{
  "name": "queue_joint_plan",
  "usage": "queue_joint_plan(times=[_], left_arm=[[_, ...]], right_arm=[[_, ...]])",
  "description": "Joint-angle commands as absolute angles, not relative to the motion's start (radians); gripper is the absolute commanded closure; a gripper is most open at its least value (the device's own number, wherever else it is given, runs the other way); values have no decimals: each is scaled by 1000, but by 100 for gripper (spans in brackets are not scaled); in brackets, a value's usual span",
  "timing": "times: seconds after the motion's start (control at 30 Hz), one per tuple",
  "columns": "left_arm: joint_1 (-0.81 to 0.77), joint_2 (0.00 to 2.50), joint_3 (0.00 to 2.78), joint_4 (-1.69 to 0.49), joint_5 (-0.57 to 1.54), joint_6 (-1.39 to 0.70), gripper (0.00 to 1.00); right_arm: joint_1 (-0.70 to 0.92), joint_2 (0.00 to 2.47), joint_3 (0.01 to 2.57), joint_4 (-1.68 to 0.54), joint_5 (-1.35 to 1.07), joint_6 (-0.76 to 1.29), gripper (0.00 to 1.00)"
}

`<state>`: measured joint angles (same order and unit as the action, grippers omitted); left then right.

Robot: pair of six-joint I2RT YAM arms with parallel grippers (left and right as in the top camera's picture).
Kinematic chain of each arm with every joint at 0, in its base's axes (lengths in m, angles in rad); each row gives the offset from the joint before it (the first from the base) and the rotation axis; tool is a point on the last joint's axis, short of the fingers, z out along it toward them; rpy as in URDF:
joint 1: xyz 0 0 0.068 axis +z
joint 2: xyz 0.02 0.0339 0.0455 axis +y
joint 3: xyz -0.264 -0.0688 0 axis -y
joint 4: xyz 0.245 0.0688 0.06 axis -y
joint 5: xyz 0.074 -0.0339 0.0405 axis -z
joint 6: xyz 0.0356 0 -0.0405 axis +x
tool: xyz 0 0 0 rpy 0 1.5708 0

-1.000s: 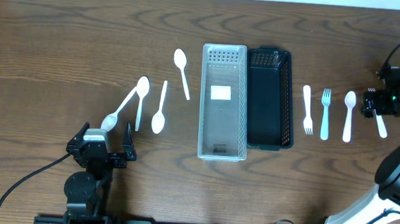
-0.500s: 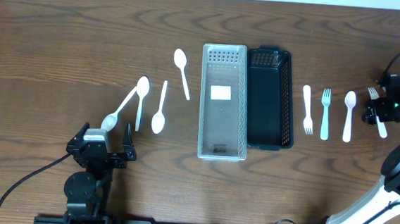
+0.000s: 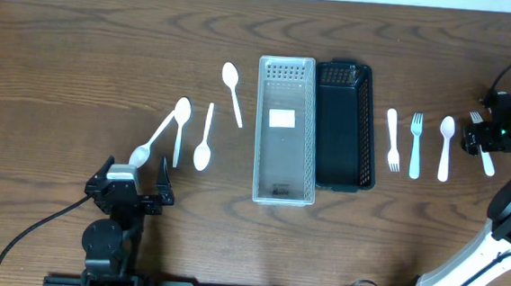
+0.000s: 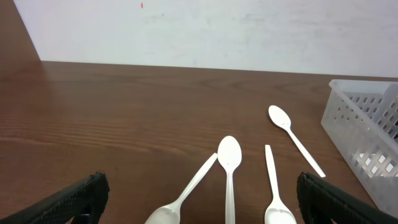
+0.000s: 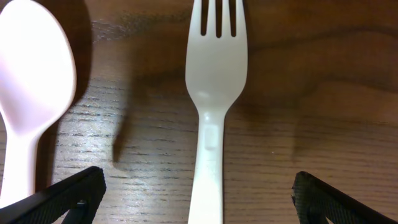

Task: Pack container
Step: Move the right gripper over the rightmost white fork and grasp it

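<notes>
Now: right end effector hanging over the far-right fork

Overhead, the right end effector (image 3: 483,138) is hanging at the right edge of the frame over a white fork (image 5: 214,93). Tines are poking out above it, handle end below. On the wrist cam its fingers (image 5: 62,196) are standing wide apart, one in each lower corner, w/ the fork handle running btwn them and nothing gripped. A white spoon (image 5: 31,81) is lying at the left of that view. Can't tell whether the fingers are touching the table (image 3: 82,41).

The clear container (image 3: 283,163) is sitting mid-frame, its long side lying against the black container (image 3: 345,131) on its right. Btwn the black container and the right end effector, a second fork (image 3: 393,139), a third fork (image 3: 415,145) and the white spoon are lying side by side, apart from each other.

A spoon group (image 3: 201,157) is lying left of the clear container. The left end effector (image 3: 132,185) is sitting lower left, just below that group, fingers spread wide and holding nothing.
</notes>
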<state>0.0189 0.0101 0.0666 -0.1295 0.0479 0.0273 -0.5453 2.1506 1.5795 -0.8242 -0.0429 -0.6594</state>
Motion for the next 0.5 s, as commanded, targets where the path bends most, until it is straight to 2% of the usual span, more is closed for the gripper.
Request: queue_joint_plan(times=[0.0,0.33,0.4,0.47], left_arm=[[23,5,38,-140,42,41,2],[23,5,38,-140,42,41,2],[23,5,38,-140,42,41,2],[23,5,38,-140,42,41,2]], right_arm=[[-555,2189,1590,-823,-61,-643,1],[-556,2221,1590,-812,-55,-641,1],[-556,2221,1590,-811,-53,-641,7],[-556,2221,1590,-810,-53,-641,19]])
